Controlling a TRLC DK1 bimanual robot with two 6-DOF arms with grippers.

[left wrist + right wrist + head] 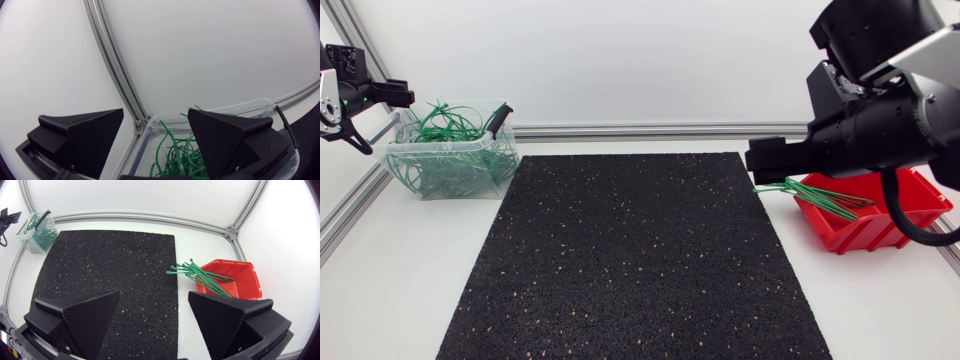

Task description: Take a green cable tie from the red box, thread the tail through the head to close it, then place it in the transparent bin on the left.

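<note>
From above, a red plastic box [880, 218] sits on the white table [380, 290] just off the right edge of a black speckled rubber mat [630, 260]. A bundle of straight green cable ties [817, 194] lies in it. Their long axis runs from the box's interior out over its left rim, and the free ends point at the mat. The right gripper [765, 160] hangs high above the table, short of those ends. From here I cannot tell how its jaws stand. At the far left a transparent plastic bin [450, 165] holds a tangle of looped green ties [445, 125], and its slim black handle is at its right rim. The left gripper [400, 97] hangs beside the bin's left edge.

In the left wrist view, the left gripper's wedge fingers [95, 132] stand wide apart with nothing held. The bin's corner and the looped ties lie under and ahead of them, and the black handle is beside the right finger.

In the right wrist view, the right gripper's fingers [225, 315] are also spread wide and grip nothing. The mat lies ahead between them. The box is ahead of the right finger, and the tie ends reach the mat's edge. The bin is far off at the mat's opposite corner.
</note>
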